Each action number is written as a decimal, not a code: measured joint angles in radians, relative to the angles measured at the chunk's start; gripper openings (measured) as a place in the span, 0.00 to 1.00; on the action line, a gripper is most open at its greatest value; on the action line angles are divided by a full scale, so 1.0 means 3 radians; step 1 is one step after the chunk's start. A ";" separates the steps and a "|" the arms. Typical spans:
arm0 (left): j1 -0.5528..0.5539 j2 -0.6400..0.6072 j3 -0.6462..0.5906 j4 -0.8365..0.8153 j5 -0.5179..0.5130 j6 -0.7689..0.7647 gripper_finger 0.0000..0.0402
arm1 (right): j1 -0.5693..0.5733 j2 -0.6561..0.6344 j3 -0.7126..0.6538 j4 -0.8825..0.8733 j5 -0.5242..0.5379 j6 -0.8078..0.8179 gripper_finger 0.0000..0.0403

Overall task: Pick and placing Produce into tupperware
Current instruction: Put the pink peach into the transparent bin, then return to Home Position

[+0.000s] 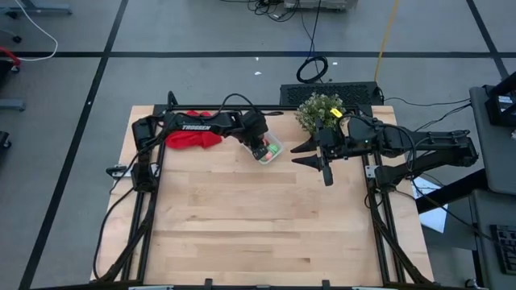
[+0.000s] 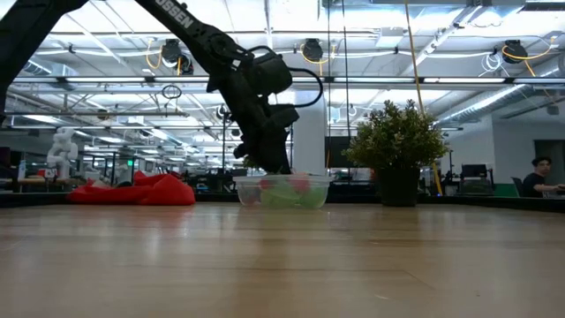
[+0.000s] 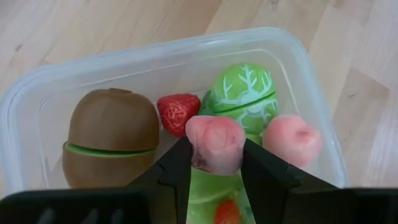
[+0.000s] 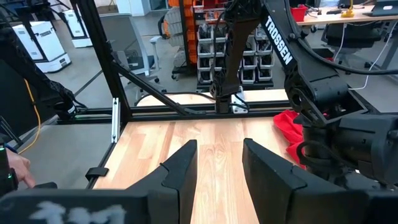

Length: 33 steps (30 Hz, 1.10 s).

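Observation:
The clear tupperware (image 1: 274, 153) (image 2: 282, 190) (image 3: 298, 53) stands at the table's far middle. Produce lies in it: a brown kiwi (image 3: 112, 134), a red strawberry (image 3: 178, 112), a green cabbage (image 3: 245, 96) and a pink piece (image 3: 291, 138). My left gripper (image 1: 262, 151) (image 3: 216, 155) reaches down into the tupperware, shut on another pink piece (image 3: 216, 142). Off to the right, my right gripper (image 1: 297, 155) (image 4: 219, 158) hangs well above the table, open, with nothing between its fingers. My left gripper pinches the pink piece by its two opposite sides (image 3: 198, 152) between its two fingers. The fingers slant down from above into the tupperware. The piece sits just over the green produce; whether it rests on it, I cannot tell.
A bushy potted plant (image 1: 320, 111) (image 2: 397, 141) stands right of the tupperware at the far edge. A red cloth (image 1: 193, 138) (image 2: 132, 190) lies to its left under the left arm. Bare wood (image 1: 258, 225) spreads toward the near edge. A person (image 2: 538, 177) sits in the room beyond.

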 joint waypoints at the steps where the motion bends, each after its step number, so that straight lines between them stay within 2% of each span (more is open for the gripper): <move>1: 0.0001 0.0000 0.0000 0.0001 -0.0001 0.0000 0.29 | 0.0000 0.0001 0.0000 0.0000 0.0000 0.0000 0.29; 9: 0.0005 0.0000 0.0000 0.0003 0.0010 0.0003 0.31 | 0.0000 0.0000 0.0000 -0.0001 -0.0001 0.0000 0.29; 22: 0.0039 -0.0001 0.0000 0.0005 0.0004 -0.0038 0.56 | -0.0001 0.0001 0.0000 -0.0001 -0.0001 -0.0006 0.29; 28: 0.0040 -0.0051 0.0018 0.0009 -0.0007 -0.0033 0.61 | -0.0001 0.0001 0.0000 -0.0003 0.0000 -0.0022 0.29; 33: 0.0038 -0.0309 0.0098 -0.0004 -0.0007 -0.0024 0.62 | -0.0001 0.0001 0.0000 -0.0003 -0.0001 -0.0035 0.29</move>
